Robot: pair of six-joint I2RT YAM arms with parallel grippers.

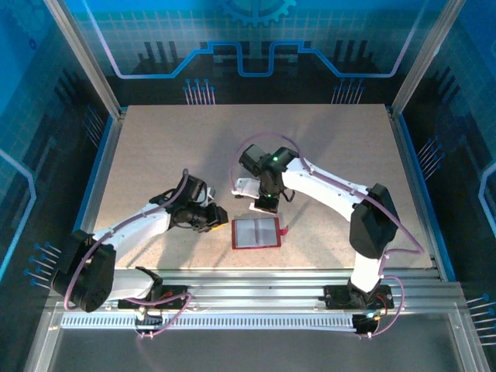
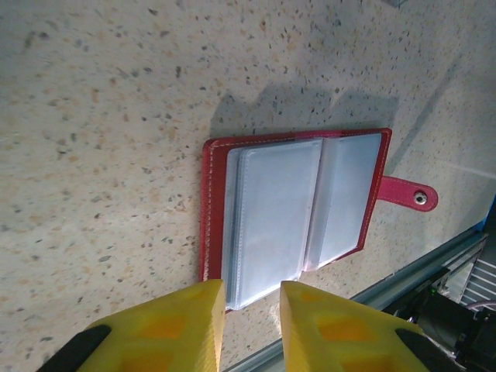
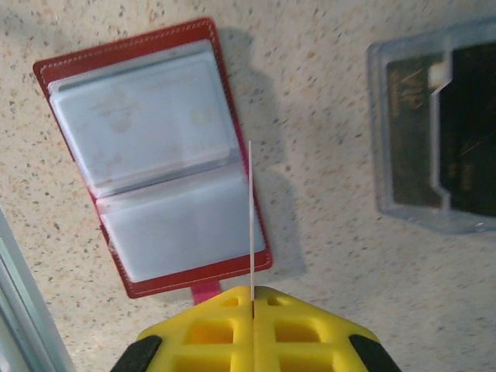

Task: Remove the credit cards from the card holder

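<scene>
Near the card holder [image 3: 159, 167], right claw [image 3: 252, 298] downward, tight on one card [image 3: 251, 217].

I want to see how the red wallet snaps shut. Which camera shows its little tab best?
The left wrist view: the tab sticks out of the open card holder, close up, snap button showing. The right wrist view has just its root beside the right pincer. The top view makes it a tiny red nub.
</scene>
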